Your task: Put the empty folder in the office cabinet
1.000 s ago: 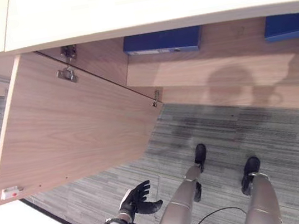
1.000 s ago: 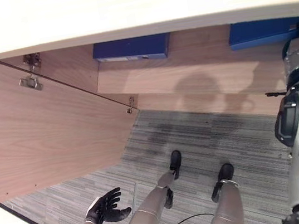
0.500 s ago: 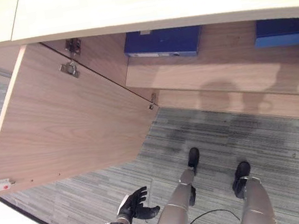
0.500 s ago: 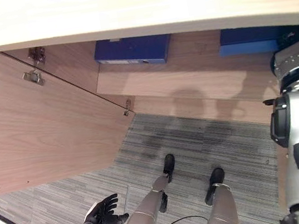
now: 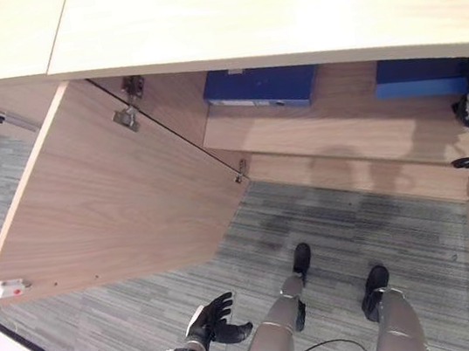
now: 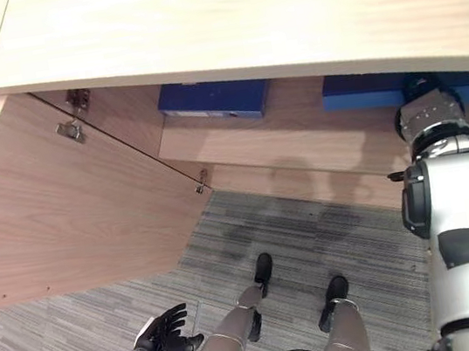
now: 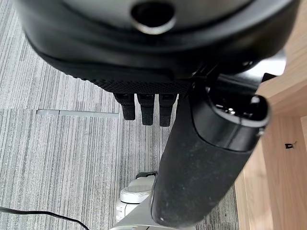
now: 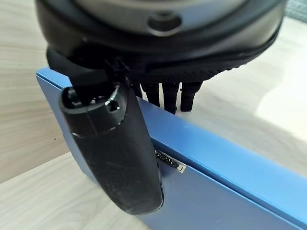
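Two blue folders are sitting on the cabinet (image 5: 298,7) shelf as I am looking down from the head camera: one folder (image 6: 398,87) toward the right, where my right arm is reaching in, and a second folder (image 5: 262,85) further left, near the hinged edge of the open door (image 5: 115,202). I am seeing my right hand (image 8: 122,158) up against the right folder in its wrist view, with the thumb lying down across the blue face and the fingers (image 8: 165,96) hooking over the top edge, but the hand is open, not gripping it. That folder is resting on the pale wood of the shelf (image 8: 29,191), inside the cabinet. My left hand (image 5: 210,322) is hanging low over the grey carpet (image 5: 133,323), well apart from the cabinet, and is holding nothing; its fingers (image 7: 144,109) are pointing out loosely, relaxed rather than curled, with the thumb standing beside them. The door is swinging wide to the left, its inner face showing one metal hinge (image 5: 127,116) near the top, another near the bottom and a small white catch (image 5: 7,287) at its far corner
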### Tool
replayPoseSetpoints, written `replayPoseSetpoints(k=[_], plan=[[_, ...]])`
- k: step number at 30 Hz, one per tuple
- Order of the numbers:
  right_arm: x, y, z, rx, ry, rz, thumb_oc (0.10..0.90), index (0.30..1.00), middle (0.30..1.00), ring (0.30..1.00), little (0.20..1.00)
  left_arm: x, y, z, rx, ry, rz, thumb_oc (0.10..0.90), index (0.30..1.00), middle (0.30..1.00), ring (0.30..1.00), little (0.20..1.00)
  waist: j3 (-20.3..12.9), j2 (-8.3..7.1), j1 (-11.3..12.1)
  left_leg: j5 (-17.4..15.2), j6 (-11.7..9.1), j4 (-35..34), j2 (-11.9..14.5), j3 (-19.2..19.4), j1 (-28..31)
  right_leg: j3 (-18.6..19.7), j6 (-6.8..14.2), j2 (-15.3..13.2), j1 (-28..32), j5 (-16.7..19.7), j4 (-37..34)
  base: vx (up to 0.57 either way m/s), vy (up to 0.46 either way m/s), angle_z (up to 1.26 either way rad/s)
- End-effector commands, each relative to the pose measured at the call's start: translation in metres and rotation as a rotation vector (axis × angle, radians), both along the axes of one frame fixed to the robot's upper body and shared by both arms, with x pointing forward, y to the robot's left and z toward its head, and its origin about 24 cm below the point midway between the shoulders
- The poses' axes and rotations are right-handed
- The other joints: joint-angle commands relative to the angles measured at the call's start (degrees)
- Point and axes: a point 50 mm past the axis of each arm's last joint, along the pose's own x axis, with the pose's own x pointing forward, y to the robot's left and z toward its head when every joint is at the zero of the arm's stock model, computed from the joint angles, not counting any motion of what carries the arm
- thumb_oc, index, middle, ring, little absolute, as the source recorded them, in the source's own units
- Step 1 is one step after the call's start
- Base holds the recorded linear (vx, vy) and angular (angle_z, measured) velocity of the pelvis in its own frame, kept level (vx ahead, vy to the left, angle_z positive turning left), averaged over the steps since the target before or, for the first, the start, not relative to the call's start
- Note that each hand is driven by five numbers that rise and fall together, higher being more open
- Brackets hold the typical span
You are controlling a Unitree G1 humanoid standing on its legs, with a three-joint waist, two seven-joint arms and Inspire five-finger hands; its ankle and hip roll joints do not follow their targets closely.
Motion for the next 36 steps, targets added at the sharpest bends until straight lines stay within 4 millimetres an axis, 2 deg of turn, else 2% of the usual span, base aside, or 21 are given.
replayPoseSetpoints(k=[1, 4, 5, 6, 8, 10, 11, 16, 17, 20, 25, 28, 29, 30, 31, 33, 34, 35, 36], plan=[[-0.008, -0.013, -0.016, -0.008, 0.004, -0.063, 0.800, 0.900, 0.900, 0.900, 0.900, 0.000, 0.016, -0.002, 0.046, 0.018, 0.052, 0.800, 0.900, 0.900, 0.900, 0.900, 0.9, -2.00, 2.4, -14.4, -0.8, 2.2, 0.4, 0.6, 7.8, -0.3, 4.6, 2.3, 11.7, 0.1, -13.7, -0.09, 0.018, 0.02], [-0.008, -0.004, -0.045, 0.021, 0.064, -0.051, 0.800, 0.900, 0.900, 0.900, 0.900, -0.001, 0.016, -0.003, 0.040, 0.024, 0.073, 0.800, 0.900, 0.900, 0.900, 0.900, 0.9, -2.36, 2.4, -14.1, -0.8, 1.3, 0.6, 0.3, 9.1, -0.7, 4.6, 2.5, 13.7, 0.5, -15.3, 0.00, -0.005, 0.01], [-0.008, -0.004, -0.045, 0.022, 0.065, -0.051, 0.800, 0.900, 0.900, 0.900, 0.900, -0.001, 0.016, -0.003, 0.041, 0.024, 0.073, 0.800, 0.900, 0.900, 0.900, 0.900, 0.9, -2.36, 2.4, -14.1, -0.8, 1.2, 0.6, 0.2, 9.2, -0.8, 4.6, 2.5, 13.8, 0.5, -15.3, 0.00, -0.001, -0.04], [-0.009, 0.001, -0.063, 0.036, 0.111, -0.041, 0.800, 0.900, 0.900, 0.900, 0.900, -0.002, 0.015, -0.004, 0.035, 0.028, 0.085, 0.800, 0.900, 0.900, 0.900, 0.900, 0.8, -2.49, 2.4, -13.8, -0.8, 0.3, 0.8, 0.1, 9.9, -1.0, 4.6, 2.5, 14.6, 0.9, -16.3, -0.01, 0.009, -0.04], [-0.010, 0.006, -0.077, 0.050, 0.141, -0.032, 0.800, 0.900, 0.900, 0.900, 0.900, -0.004, 0.015, -0.006, 0.034, 0.037, 0.089, 0.800, 0.900, 0.900, 0.900, 0.900, 0.8, -2.46, 2.6, -13.2, -0.9, -0.9, 1.1, -0.1, 10.6, -1.4, 4.7, 2.6, 15.0, 1.2, -16.8, -0.01, 0.015, -0.07], [-0.011, 0.007, -0.082, 0.052, 0.151, -0.029, 0.800, 0.900, 0.900, 0.900, 0.900, -0.006, 0.015, -0.007, 0.039, 0.040, 0.089, 0.800, 0.900, 0.900, 0.900, 0.900, 0.7, -2.52, 2.7, -12.8, -0.9, -1.9, 1.2, -0.3, 11.2, -1.6, 4.7, 2.6, 15.5, 1.4, -17.4, 0.01, 0.003, -0.05], [-0.017, 0.003, -0.093, 0.058, 0.172, -0.041, 0.800, 0.900, 0.900, 0.900, 0.900, -0.006, 0.016, -0.007, 0.037, 0.040, 0.100, 0.800, 0.900, 0.900, 0.900, 0.900, 0.6, -2.44, 3.0, -11.6, -1.2, -4.0, 1.4, -0.8, 12.1, -2.3, 4.8, 2.7, 16.0, 1.6, -18.3, 0.00, 0.000, 0.00], [-0.026, -0.006, -0.103, 0.059, 0.193, -0.063, 0.800, 0.900, 0.900, 0.900, 0.900, -0.007, 0.015, -0.007, 0.033, 0.035, 0.100, 0.800, 0.900, 0.900, 0.900, 0.900, 0.5, -2.05, 3.3, -10.5, -1.4, -5.7, 1.6, -1.6, 13.0, -3.2, 4.7, 2.6, 16.7, 1.6, -18.9, 0.01, 0.000, 0.11], [-0.033, -0.013, -0.110, 0.065, 0.202, -0.083, 0.800, 0.900, 0.900, 0.900, 0.900, -0.006, 0.014, -0.006, 0.028, 0.033, 0.095, 0.800, 0.900, 0.900, 0.900, 0.900, 0.6, -1.75, 3.3, -10.1, -1.4, -6.2, 1.6, -1.9, 13.3, -3.6, 4.6, 2.6, 17.2, 1.5, -19.2, 0.01, 0.006, 0.07], [-0.035, -0.015, -0.114, 0.064, 0.193, -0.082, 0.800, 0.900, 0.900, 0.900, 0.900, -0.004, 0.011, -0.005, 0.020, 0.025, 0.082, 0.800, 0.900, 0.900, 0.900, 0.900, 0.7, -1.43, 3.5, -10.1, -1.3, -6.4, 1.6, -2.0, 13.5, -3.7, 4.5, 2.6, 17.4, 1.4, -19.4, 0.01, 0.013, 0.06], [-0.033, -0.013, -0.116, 0.037, 0.172, -0.059, 0.800, 0.900, 0.900, 0.900, 0.900, -0.003, 0.011, -0.004, 0.008, 0.018, 0.089, 0.800, 0.900, 0.900, 0.900, 0.900, 0.7, -1.32, 3.8, -10.0, -1.3, -6.5, 1.6, -2.1, 13.3, -3.6, 4.4, 2.7, 17.3, 1.4, -19.3, 0.00, 0.000, 0.00], [-0.024, -0.003, -0.112, 0.006, 0.139, -0.016, 0.800, 0.900, 0.900, 0.900, 0.900, -0.003, 0.016, -0.003, 0.013, 0.017, 0.108, 0.800, 0.900, 0.900, 0.900, 0.900, 0.8, -1.39, 3.7, -10.1, -1.2, -6.3, 1.9, -2.2, 13.3, -3.2, 4.2, 2.9, 17.1, 1.2, -19.0, 0.00, 0.000, 0.00], [-0.021, -0.004, -0.103, -0.022, 0.121, -0.013, 0.800, 0.900, 0.900, 0.900, 0.900, -0.002, 0.018, -0.003, 0.011, 0.015, 0.122, 0.800, 0.900, 0.900, 0.900, 0.900, 0.9, -1.38, 3.7, -10.1, -1.3, -6.0, 1.9, -2.2, 13.1, -3.2, 4.2, 2.9, 17.0, 1.1, -18.7, 0.00, 0.000, 0.00], [-0.021, -0.004, -0.103, -0.022, 0.121, -0.013, 0.800, 0.900, 0.900, 0.900, 0.900, -0.002, 0.018, -0.003, 0.011, 0.015, 0.122, 0.800, 0.900, 0.900, 0.900, 0.900, 0.9, -1.38, 3.7, -10.1, -1.3, -6.0, 1.9, -2.2, 13.1, -3.2, 4.2, 2.9, 17.0, 1.1, -18.7, -0.04, -0.013, 0.00], [-0.020, -0.009, -0.090, -0.057, 0.104, -0.017, 0.800, 0.900, 0.900, 0.900, 0.900, -0.003, 0.021, -0.002, 0.012, 0.014, 0.134, 0.800, 0.900, 0.900, 0.900, 0.900, 0.7, -1.37, 3.9, -10.0, -1.4, -6.0, 1.8, -2.3, 13.0, -3.3, 4.2, 2.8, 17.0, 1.1, -18.7, 0.00, 0.000, 0.00], [-0.019, -0.013, -0.082, -0.077, 0.095, -0.020, 0.800, 0.900, 0.900, 0.900, 0.900, -0.003, 0.022, -0.002, 0.008, 0.013, 0.137, 0.800, 0.900, 0.900, 0.900, 0.900, 0.7, -1.28, 4.0, -10.0, -1.4, -6.0, 1.8, -2.4, 13.0, -3.4, 4.2, 2.8, 17.0, 1.1, -18.8, 0.03, -0.019, 0.02], [-0.017, -0.021, -0.056, -0.157, 0.068, -0.021, 0.800, 0.900, 0.900, 0.900, 0.900, -0.006, 0.026, -0.002, 0.017, 0.020, 0.133, 0.800, 0.900, 0.900, 0.900, 0.900, 0.1, -1.58, 4.2, -10.8, -1.7, -6.6, 1.8, -2.5, 13.7, -3.0, 4.4, 2.7, 17.6, -0.2, -19.0, -0.03, 0.000, 0.05], [-0.017, -0.021, -0.055, -0.159, 0.067, -0.021, 0.800, 0.900, 0.900, 0.900, 0.900, -0.006, 0.025, -0.002, 0.015, 0.019, 0.132, 0.800, 0.900, 0.900, 0.900, 0.900, 0.5, -1.17, 4.4, -9.7, -1.6, -6.3, 1.7, -2.5, 13.1, -3.5, 4.2, 2.6, 17.1, 1.2, -19.0, 0.06, -0.033, 0.05], [-0.016, -0.024, -0.045, -0.191, 0.060, -0.020, 0.800, 0.900, 0.900, 0.900, 0.900, -0.007, 0.026, -0.002, 0.020, 0.022, 0.126, 0.800, 0.900, 0.900, 0.900, 0.900, 0.0, -1.47, 4.3, -10.6, -1.7, -6.8, 1.8, -2.6, 13.7, -3.0, 4.4, 2.7, 17.6, -0.1, -19.2, 0.00, 0.000, 0.00]])
